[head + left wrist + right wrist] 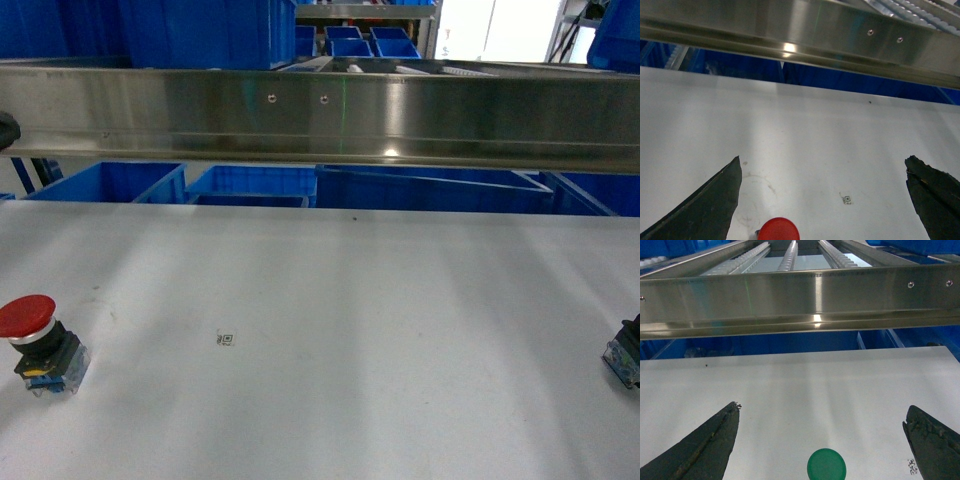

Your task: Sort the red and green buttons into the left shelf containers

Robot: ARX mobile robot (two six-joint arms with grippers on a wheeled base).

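Worktable (330,330): pale grey, flat, carrying a small printed square mark (225,339) left of centre. Red button (42,343): at the table's left edge in the head view, standing upright, red mushroom cap over a black collar and a clear-bluish block with a yellow part inside; in the left wrist view only the red cap shows, at the bottom edge. Green button (826,464): seen from above in the right wrist view as a round green cap on the table; in the head view only a dark collar and clear block show, cut off at the far right edge, well apart from the red one. Left gripper (822,187): fingers spread wide, one dark tip at each side of the view, nothing between them but bare table – the red cap lies below and between the tips, not touched. Right gripper (821,430): likewise spread wide and holding nothing, the green cap between the tips and near the bottom of the view, apart from both. Steel rail (320,118): runs across the full width behind the table, two screws in its face. Blue crates (112,183): a row below and behind the rail – more stand higher up beyond it
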